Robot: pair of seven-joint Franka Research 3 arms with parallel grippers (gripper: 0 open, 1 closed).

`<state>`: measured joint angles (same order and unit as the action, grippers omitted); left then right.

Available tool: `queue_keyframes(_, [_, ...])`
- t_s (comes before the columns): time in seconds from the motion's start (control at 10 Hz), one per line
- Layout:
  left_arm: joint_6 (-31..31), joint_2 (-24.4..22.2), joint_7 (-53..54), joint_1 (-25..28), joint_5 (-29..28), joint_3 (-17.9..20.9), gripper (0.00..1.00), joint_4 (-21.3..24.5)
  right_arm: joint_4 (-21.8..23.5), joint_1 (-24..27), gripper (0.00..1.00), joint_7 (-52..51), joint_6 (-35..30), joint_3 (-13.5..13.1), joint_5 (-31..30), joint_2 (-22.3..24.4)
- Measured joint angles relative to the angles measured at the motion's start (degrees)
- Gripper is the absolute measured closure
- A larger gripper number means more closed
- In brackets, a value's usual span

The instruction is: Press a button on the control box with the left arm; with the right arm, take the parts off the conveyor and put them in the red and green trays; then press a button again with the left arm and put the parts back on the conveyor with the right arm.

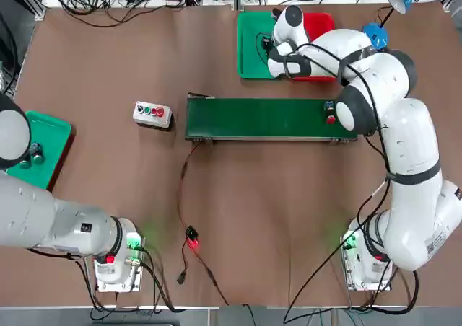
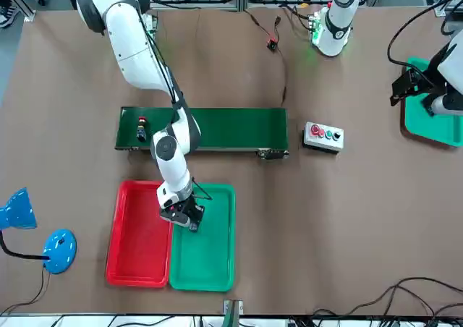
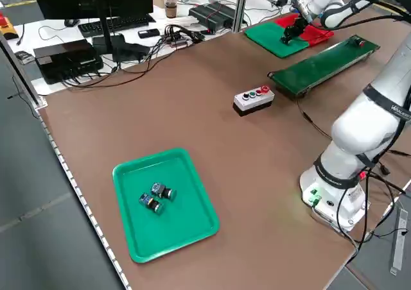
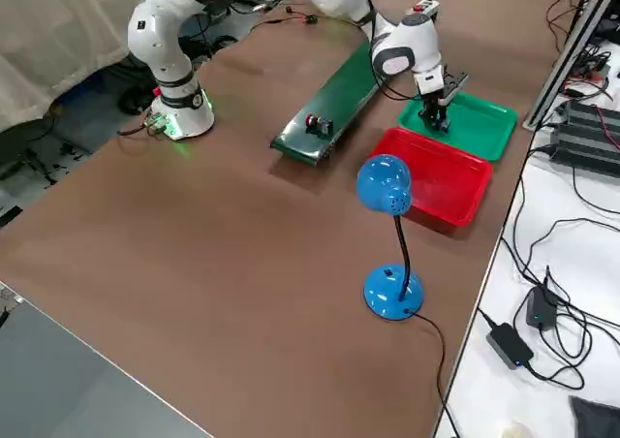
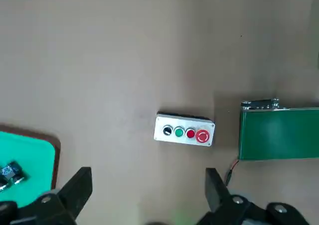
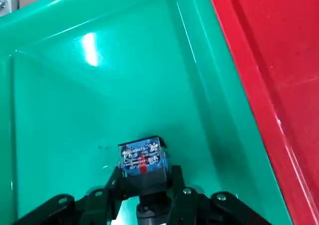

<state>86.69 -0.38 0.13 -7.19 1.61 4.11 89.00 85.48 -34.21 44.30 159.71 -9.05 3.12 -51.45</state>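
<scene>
My right gripper (image 6: 144,181) is down inside the green tray (image 6: 75,95), shut on a dark part (image 6: 142,160) with a blue label that rests on the tray floor. The red tray (image 2: 137,233) lies right beside the green tray (image 2: 210,255), on its right side. A red-tipped part (image 1: 330,112) lies on the conveyor (image 1: 267,117) near its right end. The control box (image 1: 152,113) sits just off the conveyor's left end. My left gripper (image 5: 149,177) hovers open well back from the control box (image 5: 184,130), at the table's left side.
A green tray with two small pieces sits at the table's left edge. A blue desk lamp (image 4: 387,191) stands beyond the red tray. A cable with a lit red module (image 1: 191,239) runs from the conveyor toward the robot bases.
</scene>
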Motion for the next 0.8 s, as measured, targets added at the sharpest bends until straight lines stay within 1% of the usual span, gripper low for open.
queue_keyframes(0.1, [0.00, 0.00, 0.00, 0.00, 0.00, 0.00, 0.00, 0.00, -0.46, -0.06, 0.58, 0.00, -1.43, 0.01, 0.00, 0.10])
queue_keyframes(0.3, [0.00, 0.00, 0.00, 0.01, 0.00, 0.00, 0.00, 0.00, -2.22, -0.96, 0.58, 0.00, -10.54, 0.03, 0.00, 1.53])
queue_keyframes(0.4, [0.00, 0.00, 0.00, 0.01, 0.00, 0.00, 0.00, 0.00, -2.81, -1.44, 0.58, 0.00, -15.66, 0.02, -0.01, 3.53])
queue_keyframes(0.8, [0.00, 0.01, 0.00, 0.03, 0.00, 0.03, 0.00, -0.01, -3.09, -2.64, 0.58, -0.11, -35.21, 0.45, -0.02, 14.92])
